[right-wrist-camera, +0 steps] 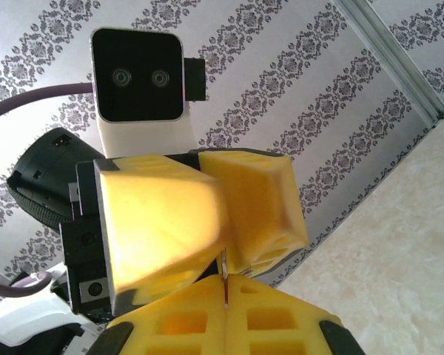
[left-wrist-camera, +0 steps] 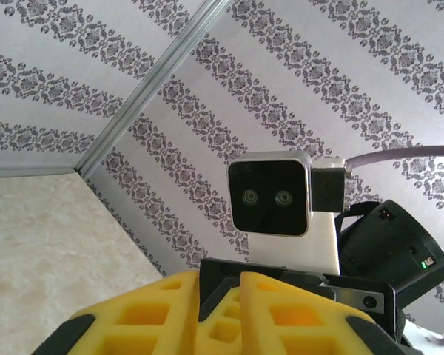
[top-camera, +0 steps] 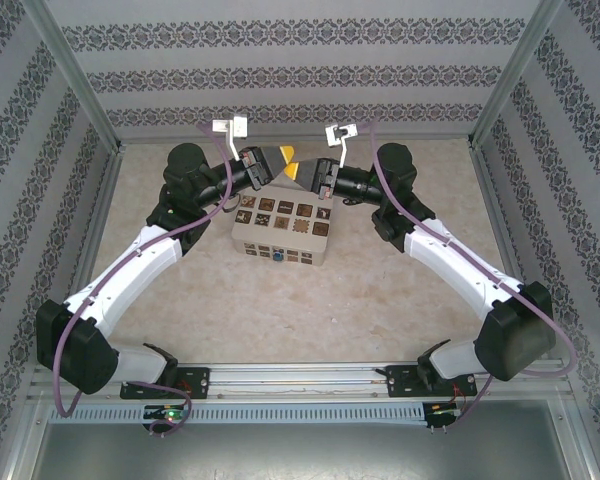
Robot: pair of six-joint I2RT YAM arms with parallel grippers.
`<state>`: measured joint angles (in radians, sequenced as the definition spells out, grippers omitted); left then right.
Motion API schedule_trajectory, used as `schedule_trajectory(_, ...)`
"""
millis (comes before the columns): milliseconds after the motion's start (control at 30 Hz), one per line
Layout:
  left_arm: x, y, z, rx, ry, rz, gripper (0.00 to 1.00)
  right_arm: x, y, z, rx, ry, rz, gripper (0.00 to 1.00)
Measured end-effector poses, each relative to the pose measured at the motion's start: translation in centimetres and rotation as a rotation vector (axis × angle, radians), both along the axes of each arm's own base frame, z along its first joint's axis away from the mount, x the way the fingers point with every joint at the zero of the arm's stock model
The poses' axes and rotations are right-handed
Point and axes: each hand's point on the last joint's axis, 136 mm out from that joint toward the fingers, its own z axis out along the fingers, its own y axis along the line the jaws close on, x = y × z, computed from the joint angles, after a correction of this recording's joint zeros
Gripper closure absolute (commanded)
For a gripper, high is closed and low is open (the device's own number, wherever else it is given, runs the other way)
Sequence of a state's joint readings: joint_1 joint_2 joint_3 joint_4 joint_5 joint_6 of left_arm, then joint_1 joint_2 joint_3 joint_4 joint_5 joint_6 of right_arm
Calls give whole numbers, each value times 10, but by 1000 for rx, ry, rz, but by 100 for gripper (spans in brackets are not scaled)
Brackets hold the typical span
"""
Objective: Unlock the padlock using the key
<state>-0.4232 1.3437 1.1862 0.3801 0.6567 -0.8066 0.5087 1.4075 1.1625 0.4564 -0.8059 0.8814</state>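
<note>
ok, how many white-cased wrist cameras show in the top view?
2. The left arm's white-cased camera sits by its wrist, just left of centre; the right arm's white-cased camera mirrors it, just right of centre. None seems hidden.

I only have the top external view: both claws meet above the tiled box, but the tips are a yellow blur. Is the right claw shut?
Observer: Yes. In the right wrist view the right claw is fully closed.
Operator: Holding anything?
Observer: A thin sliver sticks up from its seam, probably the key; it is too small to confirm.
Operator: And the left claw?
Observer: In the left wrist view the left claw stands slightly open, pointing at the right arm's wrist camera.
</note>
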Motion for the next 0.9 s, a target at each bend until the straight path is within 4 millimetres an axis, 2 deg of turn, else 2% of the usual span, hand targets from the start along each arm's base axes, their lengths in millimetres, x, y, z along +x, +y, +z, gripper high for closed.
schedule_trajectory(33,1,1,0,-4,6,8,53,0,0,-1,-4,-8,-2,100)
schedule_trajectory(167,9,15,1,-8,28,66,51,3,-1,-5,-30,-41,-24,100)
schedule_trajectory(300,12,47,8,-17,56,169,48,6,-7,-15,-76,-82,-80,100)
schedule_trajectory(433,5,76,14,-14,111,274,46,7,-19,-20,-142,-171,-182,100)
schedule_trajectory(667,-7,104,17,-27,286,409,46,-2,-30,-14,-342,-510,-372,100)
schedule_trajectory(800,-10,113,2,-73,428,461,45,-3,-30,-13,-486,-736,-438,100)
schedule_trajectory(900,-9,112,-11,-92,567,481,45,-1,-30,-15,-591,-886,-460,100)
